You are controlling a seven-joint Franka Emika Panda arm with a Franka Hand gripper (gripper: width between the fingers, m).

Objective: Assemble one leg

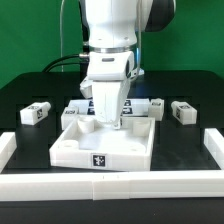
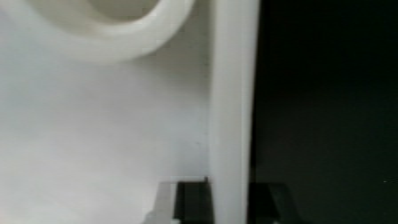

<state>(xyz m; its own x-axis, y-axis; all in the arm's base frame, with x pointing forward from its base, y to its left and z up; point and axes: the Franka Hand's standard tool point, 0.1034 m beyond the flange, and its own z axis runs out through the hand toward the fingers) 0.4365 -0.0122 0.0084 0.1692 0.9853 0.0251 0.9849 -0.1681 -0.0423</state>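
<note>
The large flat white square panel lies mid-table. My gripper reaches down onto its far part. In the wrist view my gripper has one dark finger on each side of the panel's thin upright edge, and looks shut on it. A round corner socket shows on the panel. One leg lies at the exterior view's left and another leg at its right. A third leg lies behind the panel. A further look-alike stands behind the panel's right side.
A low white fence runs along the table's front and up both sides. The tabletop is black. A green backdrop stands behind.
</note>
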